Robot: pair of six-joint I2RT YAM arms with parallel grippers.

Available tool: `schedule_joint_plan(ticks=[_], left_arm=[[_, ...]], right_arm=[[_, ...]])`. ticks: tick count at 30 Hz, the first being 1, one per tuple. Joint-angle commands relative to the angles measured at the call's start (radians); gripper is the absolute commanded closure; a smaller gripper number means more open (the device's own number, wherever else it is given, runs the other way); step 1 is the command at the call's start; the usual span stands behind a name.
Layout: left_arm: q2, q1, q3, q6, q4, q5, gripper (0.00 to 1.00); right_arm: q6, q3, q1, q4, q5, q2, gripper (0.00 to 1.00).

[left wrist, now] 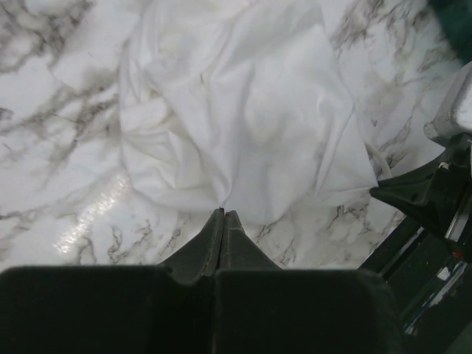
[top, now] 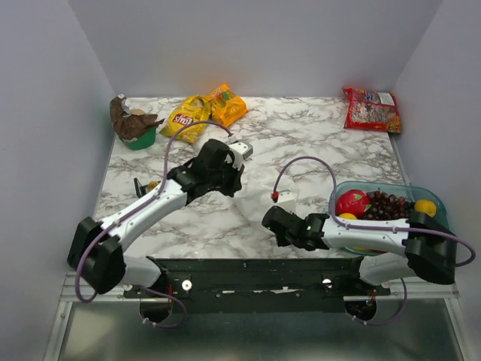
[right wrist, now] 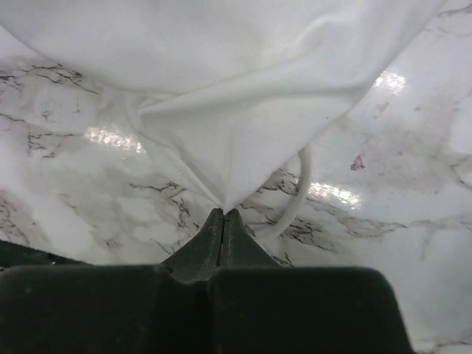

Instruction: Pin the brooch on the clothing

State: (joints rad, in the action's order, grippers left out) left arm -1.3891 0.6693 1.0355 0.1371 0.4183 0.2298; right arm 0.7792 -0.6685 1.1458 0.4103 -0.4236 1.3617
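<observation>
Marble table (top: 316, 143), yellow chip bag (top: 186, 118) and orange bag (top: 227, 105) at eleven o'clock, red snack bag (top: 371, 109) at two, green bowl (top: 138, 140) at ten, teal fruit tub (top: 376, 186) at three.

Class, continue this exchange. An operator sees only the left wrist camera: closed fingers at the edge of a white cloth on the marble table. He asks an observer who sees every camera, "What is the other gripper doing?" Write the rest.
Observer: The right gripper is shut on a pointed fold of the cloth.
Operator: Is anything beside its fingers?
Observer: Yes, a white cord curls out from under the cloth, just to the right of them.
Operator: What lies off to the right, outside my picture?
Observer: A blue tub at the near right, with a red apple in it.
</observation>
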Motion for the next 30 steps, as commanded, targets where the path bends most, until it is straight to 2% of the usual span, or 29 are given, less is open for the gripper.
schedule_joint_plan(ticks=[1, 6, 9, 12, 13, 15, 16, 19, 21, 26, 30], left_arm=[[0.232, 0.004, -0.067, -0.030, -0.128, -0.119, 1.00], [0.444, 0.004, -0.074, -0.056, -0.194, -0.144, 1.00], [0.464, 0.006, -0.065, -0.041, -0.207, -0.121, 1.00], [0.377, 0.004, -0.048, 0.034, -0.139, -0.058, 0.70], [0.351, 0.004, -0.054, 0.062, -0.115, -0.028, 0.47], [0.270, 0.004, -0.071, 0.136, -0.108, 0.020, 0.31], [0.250, 0.006, -0.115, 0.219, -0.143, 0.067, 0.24], [0.193, 0.016, -0.246, 0.362, -0.322, 0.137, 0.21], [0.148, 0.042, -0.285, 0.393, -0.383, 0.138, 0.20], [0.059, 0.102, -0.301, 0.407, -0.394, 0.098, 0.17], [0.000, 0.145, -0.334, 0.435, -0.478, 0.105, 0.20]], right_arm=[[-0.061, -0.106, 0.011, 0.205, -0.086, -0.180, 0.99], [-0.175, -0.248, 0.009, 0.323, -0.139, -0.338, 0.99], [-0.231, -0.321, 0.009, 0.340, -0.165, -0.397, 0.99], [-0.244, -0.338, 0.011, 0.343, -0.184, -0.417, 0.99], [-0.235, -0.332, 0.009, 0.341, -0.187, -0.417, 0.99], [-0.213, -0.304, 0.011, 0.337, -0.182, -0.418, 0.99], [-0.184, -0.287, 0.011, 0.335, -0.178, -0.420, 0.99], [-0.114, -0.208, 0.011, 0.329, -0.146, -0.423, 0.99], [-0.084, -0.157, 0.011, 0.331, -0.115, -0.430, 0.99], [-0.046, -0.074, 0.011, 0.318, -0.076, -0.464, 0.99], [-0.029, -0.040, 0.009, 0.318, -0.087, -0.490, 0.99]])
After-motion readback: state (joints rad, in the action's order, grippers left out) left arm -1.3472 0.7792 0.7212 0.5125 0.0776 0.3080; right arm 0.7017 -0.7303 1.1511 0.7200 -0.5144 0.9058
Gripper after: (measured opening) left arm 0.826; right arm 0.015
